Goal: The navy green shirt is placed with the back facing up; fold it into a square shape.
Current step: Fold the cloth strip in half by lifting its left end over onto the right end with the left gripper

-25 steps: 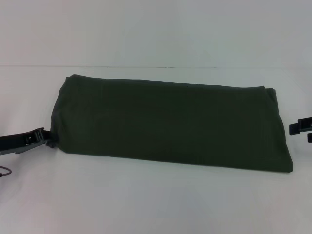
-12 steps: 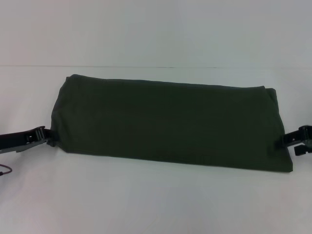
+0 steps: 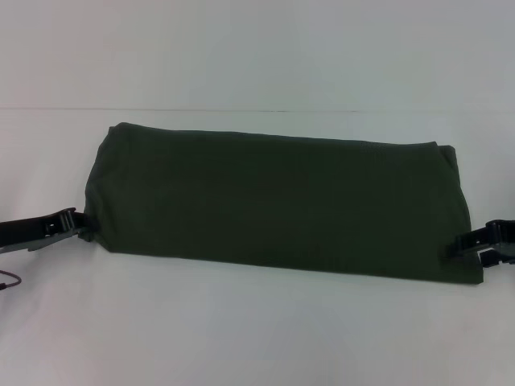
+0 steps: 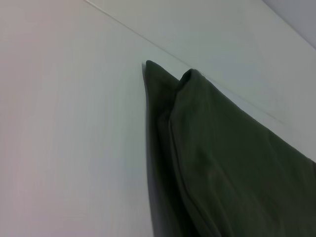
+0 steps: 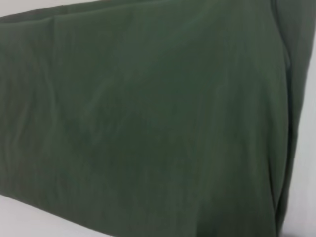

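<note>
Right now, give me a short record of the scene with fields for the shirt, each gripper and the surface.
shirt: dark olive-green cloth shirt, folded into a long band lying flat, plain side up
left gripper: left gripper at the band's left end, near corner, touching the cloth
right gripper: right gripper at the band's right end, near corner, at the cloth's edge
surface: white table
task state: long rectangle, not yet a square

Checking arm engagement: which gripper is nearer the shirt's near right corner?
Right. The right gripper is at that corner of the navy green shirt; the left gripper is at the opposite end.
</note>
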You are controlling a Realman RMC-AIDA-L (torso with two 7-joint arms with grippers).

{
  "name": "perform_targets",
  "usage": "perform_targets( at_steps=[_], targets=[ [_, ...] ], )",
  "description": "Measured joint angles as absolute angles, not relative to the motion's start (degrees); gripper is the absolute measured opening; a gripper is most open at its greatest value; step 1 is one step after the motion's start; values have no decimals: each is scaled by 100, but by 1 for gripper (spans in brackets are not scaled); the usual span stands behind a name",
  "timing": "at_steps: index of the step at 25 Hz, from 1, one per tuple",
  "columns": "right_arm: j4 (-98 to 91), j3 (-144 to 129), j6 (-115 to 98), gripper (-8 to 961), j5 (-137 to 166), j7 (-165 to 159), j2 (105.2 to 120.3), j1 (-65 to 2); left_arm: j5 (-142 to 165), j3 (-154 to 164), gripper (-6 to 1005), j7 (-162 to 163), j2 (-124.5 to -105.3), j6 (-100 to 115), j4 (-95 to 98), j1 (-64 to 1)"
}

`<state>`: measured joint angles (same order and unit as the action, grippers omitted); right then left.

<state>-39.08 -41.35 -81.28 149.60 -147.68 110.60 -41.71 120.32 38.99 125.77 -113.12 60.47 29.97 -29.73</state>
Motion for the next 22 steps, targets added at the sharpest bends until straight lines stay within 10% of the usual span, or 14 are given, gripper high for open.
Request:
perform_targets(
  at_steps=[15,22],
  targets=[
    [-3863,-4279,-7974,718,14959,-14767,11126,-4186,12032,3892,11,12595,-11304,6058,2997,-2998],
    [-3866,-4280,-7971,434,14959,-14756,11127,-4175,12021,3894,12,12595,-11309,6065,2997,-2999]
  ],
)
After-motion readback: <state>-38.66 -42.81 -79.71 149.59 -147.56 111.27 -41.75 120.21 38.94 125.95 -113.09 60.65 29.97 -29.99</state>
